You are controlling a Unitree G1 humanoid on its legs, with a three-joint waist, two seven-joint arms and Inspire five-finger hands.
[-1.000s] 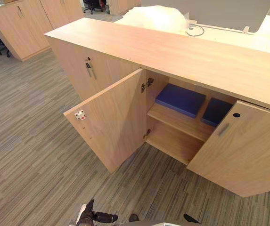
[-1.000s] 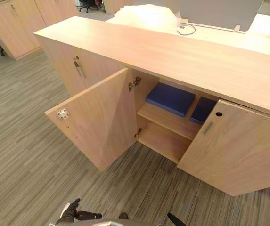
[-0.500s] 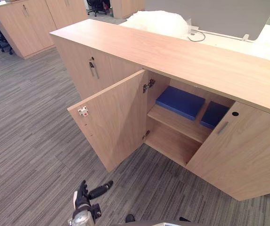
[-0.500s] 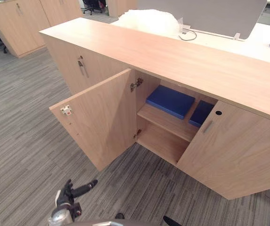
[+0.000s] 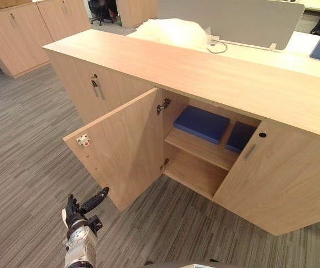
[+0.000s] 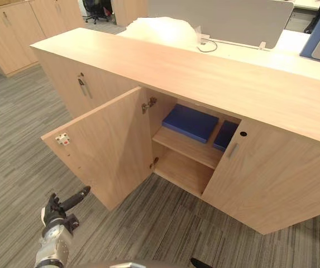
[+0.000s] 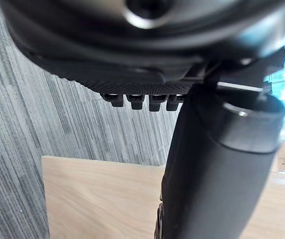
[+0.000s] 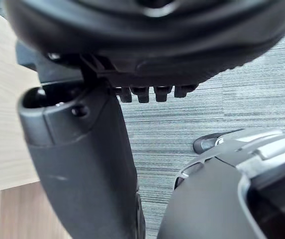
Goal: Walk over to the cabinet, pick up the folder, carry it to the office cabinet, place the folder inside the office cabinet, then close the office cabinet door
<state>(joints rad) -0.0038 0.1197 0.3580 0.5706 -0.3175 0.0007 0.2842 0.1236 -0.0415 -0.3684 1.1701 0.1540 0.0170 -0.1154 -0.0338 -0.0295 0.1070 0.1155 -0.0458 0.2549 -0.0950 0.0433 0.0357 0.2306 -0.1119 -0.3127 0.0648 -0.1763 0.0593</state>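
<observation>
Dark left robot hand (image 5: 77, 209) higher now, nearer the open cabinet door (image 5: 125, 146)

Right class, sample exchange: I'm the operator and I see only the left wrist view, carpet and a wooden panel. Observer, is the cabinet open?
Observer: Yes. On the cabinet, only the left door stands open.
Operator: Anything inside?
Observer: A blue folder lies flat on the upper shelf. A second blue folder sits beside it, partly hidden by the right door.
Operator: Where is the left hand?
Observer: The left hand is low, near the left door's lower edge, fingers open and empty.
</observation>
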